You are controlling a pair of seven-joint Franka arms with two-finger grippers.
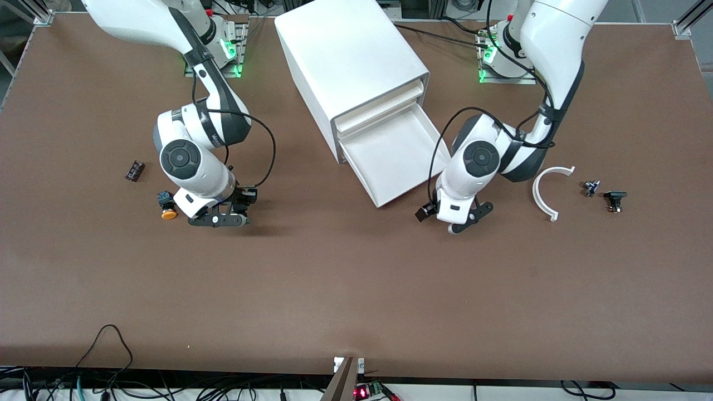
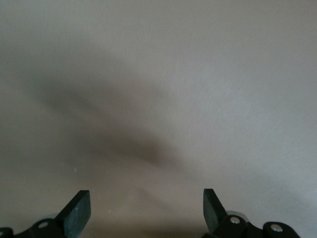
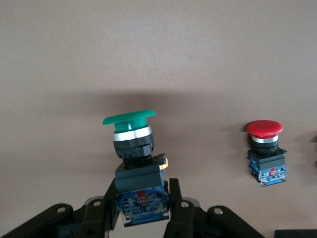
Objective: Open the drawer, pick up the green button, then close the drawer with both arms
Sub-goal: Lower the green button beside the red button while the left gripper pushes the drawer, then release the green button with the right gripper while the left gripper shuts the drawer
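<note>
The white cabinet (image 1: 356,61) stands at the robots' edge of the table, its lowest drawer (image 1: 390,156) pulled out and showing a bare floor. My right gripper (image 1: 218,219) is low over the table toward the right arm's end. In the right wrist view, the right gripper (image 3: 142,198) is shut on the black body of the green-capped button (image 3: 129,119), which tilts. The hand hides the button in the front view. My left gripper (image 1: 465,221) is open and empty over bare table by the drawer's front corner. Its wrist view shows both fingertips (image 2: 79,208) wide apart.
An orange-capped button (image 1: 167,211) lies beside the right gripper. The right wrist view shows a red-capped button (image 3: 265,128) lying near the held one. A small dark part (image 1: 135,170) lies farther out. A white curved piece (image 1: 548,189) and two small black parts (image 1: 614,200) lie toward the left arm's end.
</note>
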